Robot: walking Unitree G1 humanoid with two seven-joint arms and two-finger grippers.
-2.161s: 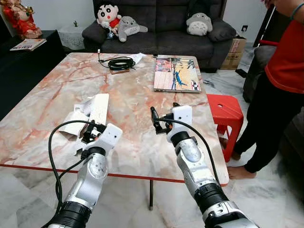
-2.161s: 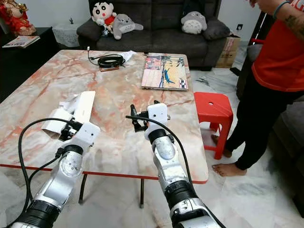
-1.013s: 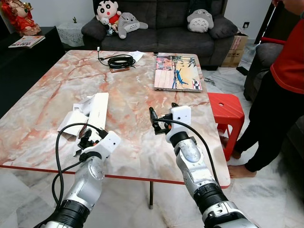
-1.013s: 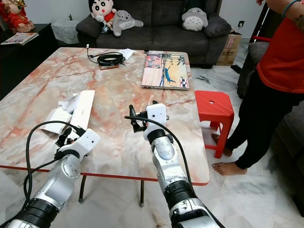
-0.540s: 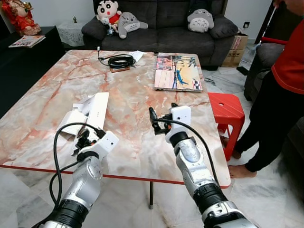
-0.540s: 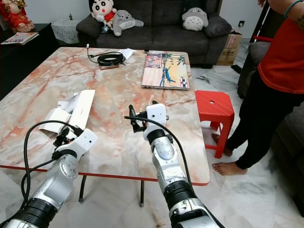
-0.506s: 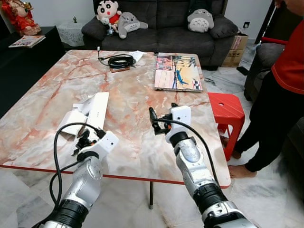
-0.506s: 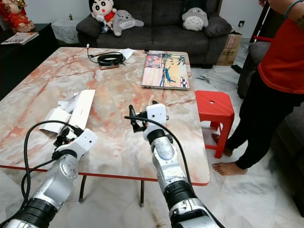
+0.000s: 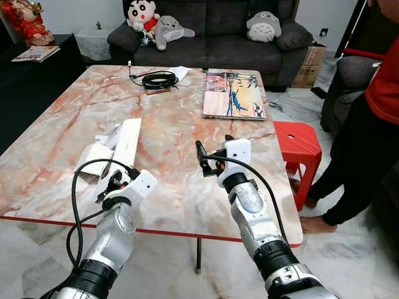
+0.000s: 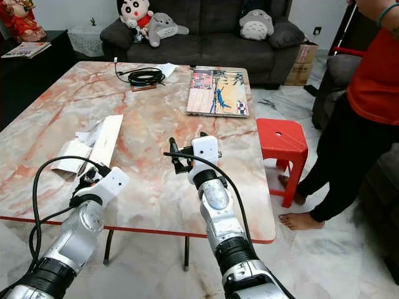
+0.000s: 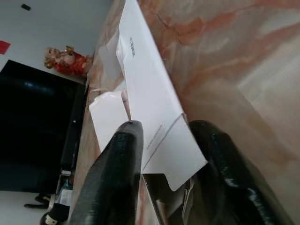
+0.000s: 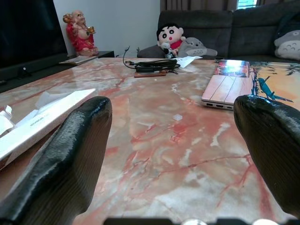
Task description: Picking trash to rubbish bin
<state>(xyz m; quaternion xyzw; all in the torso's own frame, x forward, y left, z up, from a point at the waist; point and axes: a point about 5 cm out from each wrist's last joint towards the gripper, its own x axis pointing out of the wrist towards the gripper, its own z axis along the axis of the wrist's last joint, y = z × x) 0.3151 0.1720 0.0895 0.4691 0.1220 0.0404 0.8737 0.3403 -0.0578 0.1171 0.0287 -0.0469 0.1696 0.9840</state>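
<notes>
Trash: a flattened white carton [image 9: 128, 141] with torn white paper [image 9: 93, 155] beside it — lying on the left part of the marble tabletop [image 9: 174, 118].
Left claw: [image 11: 161, 154] low at the carton's near end, its two black fingers [image 11: 117, 154] spread apart with the carton's end flap between them; whether they press on it, I cannot tell.
Right claw: [image 9: 201, 157] held above the tabletop's middle, fingers wide apart, holding nothing.
Farther back: a coiled black cable [image 9: 158, 81] and a laptop [image 9: 232, 96] with a picture-covered lid.
Beyond: a red stool [image 9: 298, 146] beside the tabletop — a person [image 9: 368, 143] in a red top stands next to it; a dark sofa [image 9: 212, 31] with plush toys.
</notes>
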